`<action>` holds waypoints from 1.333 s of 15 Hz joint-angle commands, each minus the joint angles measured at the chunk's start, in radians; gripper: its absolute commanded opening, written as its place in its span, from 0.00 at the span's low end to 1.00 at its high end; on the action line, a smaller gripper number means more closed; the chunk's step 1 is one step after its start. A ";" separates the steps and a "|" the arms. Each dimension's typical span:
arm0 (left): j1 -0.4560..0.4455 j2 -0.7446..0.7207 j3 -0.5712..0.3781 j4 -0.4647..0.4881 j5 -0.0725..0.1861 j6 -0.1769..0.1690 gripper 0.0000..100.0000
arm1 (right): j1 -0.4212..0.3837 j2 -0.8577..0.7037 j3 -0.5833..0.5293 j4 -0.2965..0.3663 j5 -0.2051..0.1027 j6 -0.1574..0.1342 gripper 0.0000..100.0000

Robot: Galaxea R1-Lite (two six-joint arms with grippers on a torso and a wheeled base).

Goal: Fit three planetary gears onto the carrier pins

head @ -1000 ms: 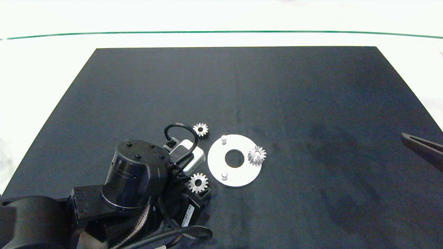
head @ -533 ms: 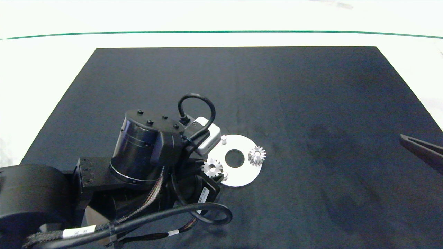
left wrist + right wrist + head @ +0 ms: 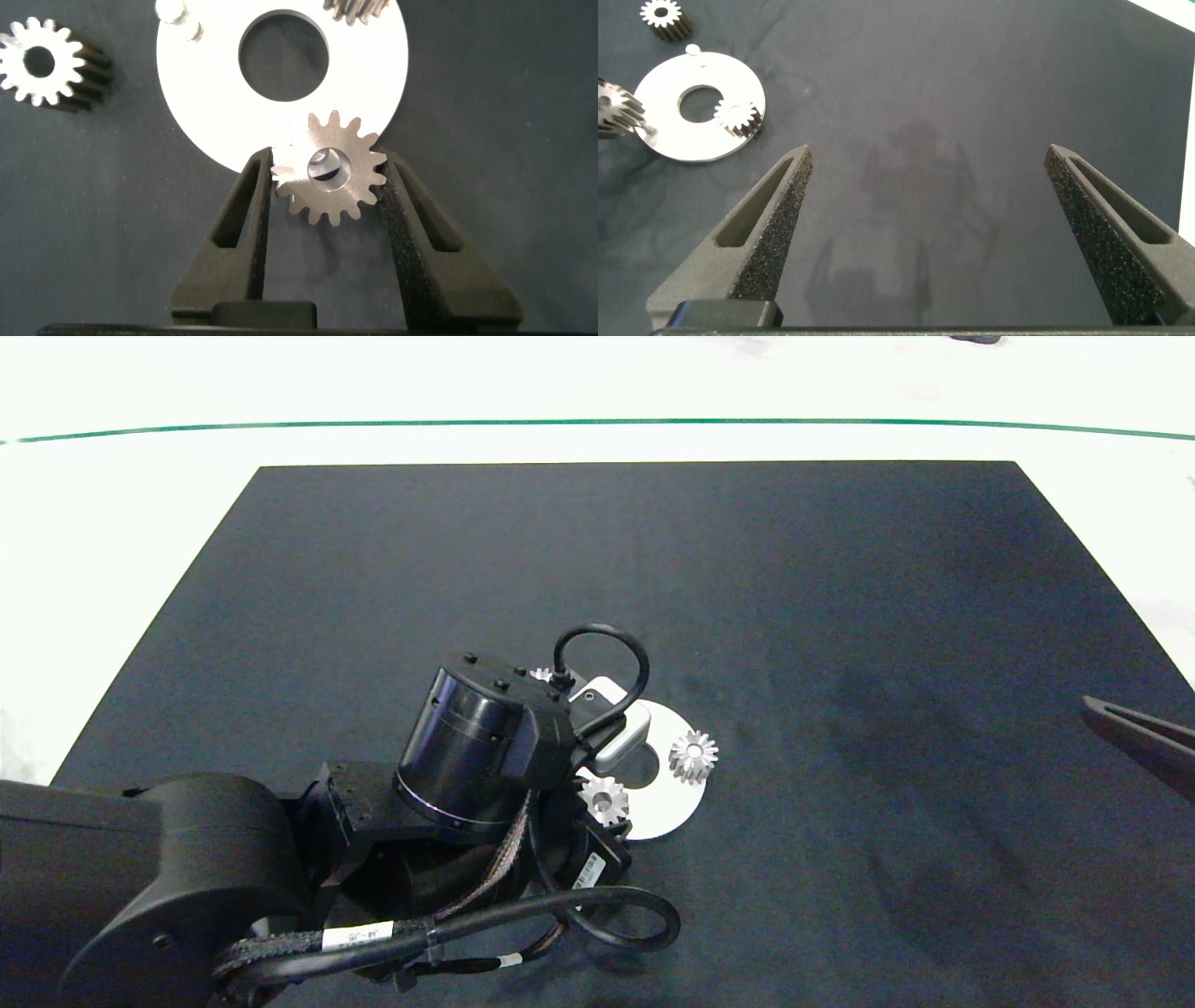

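One gear [image 3: 694, 755] sat on the disc's [image 3: 665, 817] right pin. The left gripper [image 3: 327, 182] pinched a second gear [image 3: 329, 169] over the near pin, seemingly not seated; the third [image 3: 39, 63] lay loose. The right gripper [image 3: 924, 196] hung idle, jaws spread.

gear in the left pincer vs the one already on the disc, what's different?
The held gear is clamped between the left pincer fingers at the white disc edge, a pin visible through its bore. The seated gear stands free on the disc's far side, ungripped. Both are silvery with pointed teeth and look alike.
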 commanded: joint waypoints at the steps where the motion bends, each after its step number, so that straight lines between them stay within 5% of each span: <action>1: -0.001 0.023 0.000 0.001 0.002 0.002 0.00 | 0.000 -0.001 0.000 0.000 -0.002 -0.001 1.00; 10: 0.006 0.032 -0.018 -0.002 0.002 0.036 0.00 | 0.000 -0.002 0.000 0.000 -0.002 -0.001 1.00; 20: 0.016 0.049 -0.018 -0.023 0.003 0.035 0.00 | 0.000 -0.001 0.000 0.000 -0.002 -0.001 1.00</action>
